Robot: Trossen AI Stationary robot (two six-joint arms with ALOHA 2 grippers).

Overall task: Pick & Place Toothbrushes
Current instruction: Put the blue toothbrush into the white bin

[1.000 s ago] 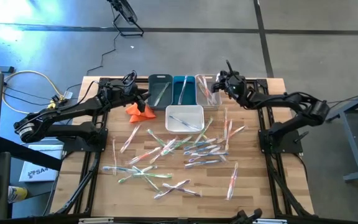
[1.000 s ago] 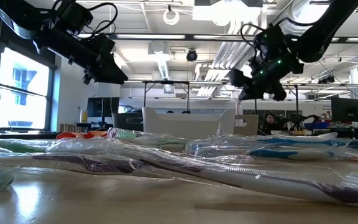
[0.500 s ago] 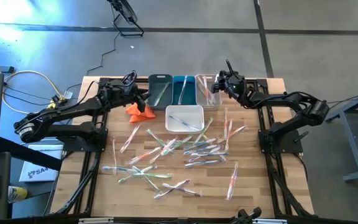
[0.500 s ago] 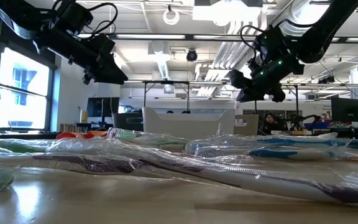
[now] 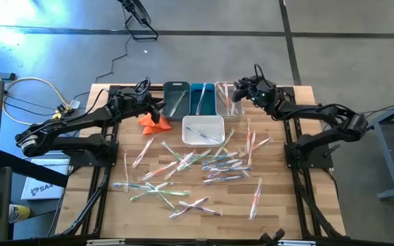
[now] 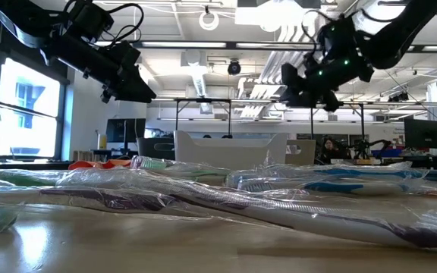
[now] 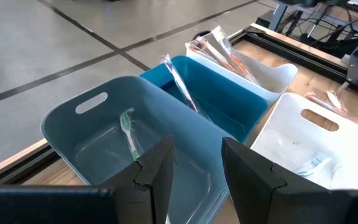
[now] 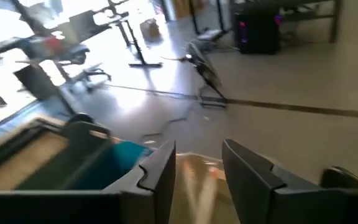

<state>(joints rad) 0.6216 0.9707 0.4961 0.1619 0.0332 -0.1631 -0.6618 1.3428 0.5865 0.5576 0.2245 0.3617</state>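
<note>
Many wrapped toothbrushes (image 5: 197, 164) lie scattered flat on the wooden table. Along the far edge stand a grey bin (image 5: 176, 99) with a green toothbrush (image 7: 128, 127), a blue bin (image 5: 202, 99) with one leaning toothbrush (image 7: 182, 87), and a clear bin (image 5: 226, 99) with orange ones (image 7: 222, 50). In front of them, a white bin (image 5: 203, 130) holds a blue one. My left gripper (image 7: 197, 168) hangs open and empty above the grey bin's left side. My right gripper (image 8: 197, 168) is open and empty, above the clear bin's far right corner (image 5: 238, 89).
An orange folded cloth (image 5: 152, 121) lies left of the white bin, below my left arm. The arms' bases and rails run along the table's left and right edges. In the low view, wrapped toothbrushes (image 6: 226, 193) fill the near foreground.
My right gripper has opened, risen a little above the clear bin and tipped its fingers up toward level. My left arm has kept still.
</note>
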